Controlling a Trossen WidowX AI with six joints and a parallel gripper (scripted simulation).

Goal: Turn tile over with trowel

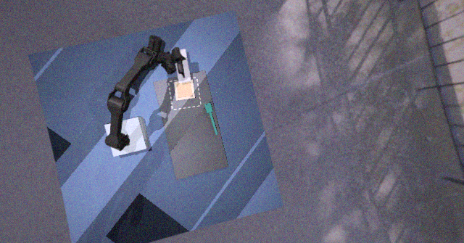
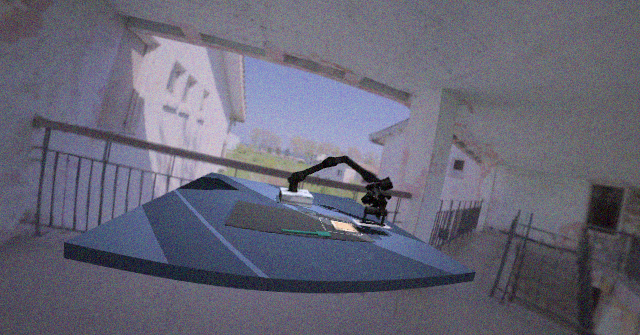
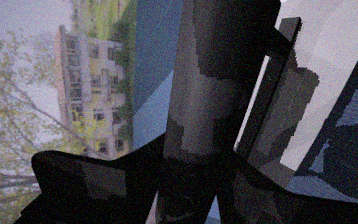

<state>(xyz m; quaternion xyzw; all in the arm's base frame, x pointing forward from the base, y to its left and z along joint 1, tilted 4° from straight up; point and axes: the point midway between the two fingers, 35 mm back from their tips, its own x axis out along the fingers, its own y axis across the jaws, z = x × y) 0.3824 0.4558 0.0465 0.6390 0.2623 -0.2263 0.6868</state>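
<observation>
My gripper (image 1: 180, 64) (image 2: 375, 219) is shut on the dark handle of the trowel. The trowel's long white blade (image 1: 186, 67) (image 3: 330, 60) stretches below the fingers, its end reaching the tile's upper edge in the top view; I cannot tell whether they touch. The tile (image 1: 185, 90) (image 2: 344, 226) lies flat on the grey mat (image 1: 199, 149) (image 2: 260, 217), orange face with a pale border up, within the dashed outline (image 1: 175, 109). Whether this face is the marked one I cannot tell. The tile does not show in the wrist view.
A teal paddle-shaped tool (image 1: 208, 107) (image 2: 305, 233) lies along the mat's right edge, beside the outline. The arm's white base block (image 1: 135, 136) (image 2: 296, 197) stands left of the mat. The blue table (image 1: 250, 127) (image 2: 350, 270) extends past the mat.
</observation>
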